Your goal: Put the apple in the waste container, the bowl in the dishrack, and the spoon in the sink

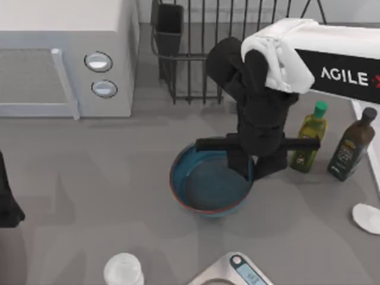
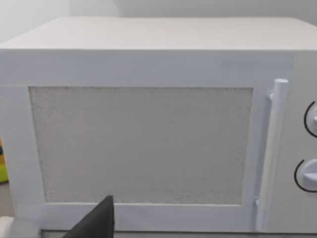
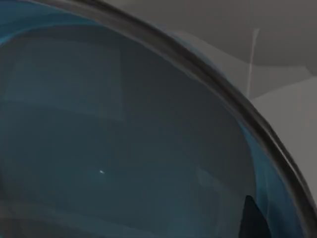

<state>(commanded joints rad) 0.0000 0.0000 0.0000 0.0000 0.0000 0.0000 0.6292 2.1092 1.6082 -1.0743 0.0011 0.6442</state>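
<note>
The blue bowl (image 1: 208,184) with its reddish-brown rim rests on the grey table at the middle. My right gripper (image 1: 256,165) reaches down over the bowl's right rim, one finger inside and one outside, shut on the rim. The right wrist view looks closely into the bowl's blue inside (image 3: 124,139). The black wire dishrack (image 1: 237,41) stands at the back, just behind the right arm. A white oval spoon (image 1: 367,218) lies at the right edge, near the sink's pale rim (image 1: 369,139). The apple and the waste container are out of view. My left arm (image 1: 6,202) is parked at the left edge.
A white microwave (image 1: 65,59) with two knobs fills the back left, and the left wrist camera faces its door (image 2: 143,144). A green-capped oil bottle (image 1: 310,139) and a dark bottle (image 1: 353,145) stand right of the bowl. In front are a translucent cup (image 1: 123,270) and a scale (image 1: 234,272).
</note>
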